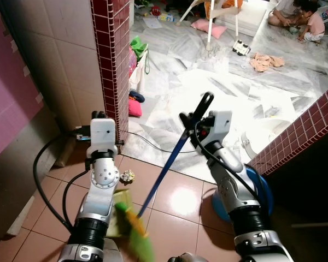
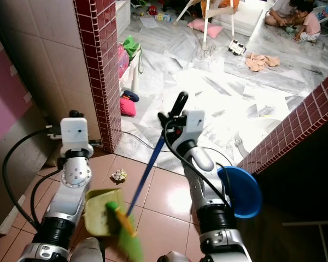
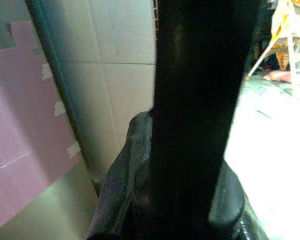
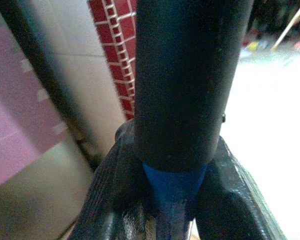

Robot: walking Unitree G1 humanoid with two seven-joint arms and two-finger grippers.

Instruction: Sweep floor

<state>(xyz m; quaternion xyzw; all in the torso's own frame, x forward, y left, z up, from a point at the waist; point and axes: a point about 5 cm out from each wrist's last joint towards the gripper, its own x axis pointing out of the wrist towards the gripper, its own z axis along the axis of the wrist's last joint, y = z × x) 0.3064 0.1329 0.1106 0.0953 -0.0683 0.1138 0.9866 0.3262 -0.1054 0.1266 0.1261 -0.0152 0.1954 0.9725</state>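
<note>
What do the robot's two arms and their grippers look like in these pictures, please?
Both arms are silver-grey with ribbed black collars, and black cables loop beside them. A boxy white wrist housing sits behind the left gripper and behind the right gripper, whose fingers are long and black.

Blue-handled broom [image 2: 145, 176] slanted, apparently green-bristled, over dustpan [image 2: 98, 214]

You're in a lived-in family home.
Toys [image 1: 241, 47], a pink cushion [image 1: 209, 28], clothes [image 1: 266, 61] strewn on marble floor [image 1: 229, 87]; children [image 1: 300, 16] playing there.
</note>
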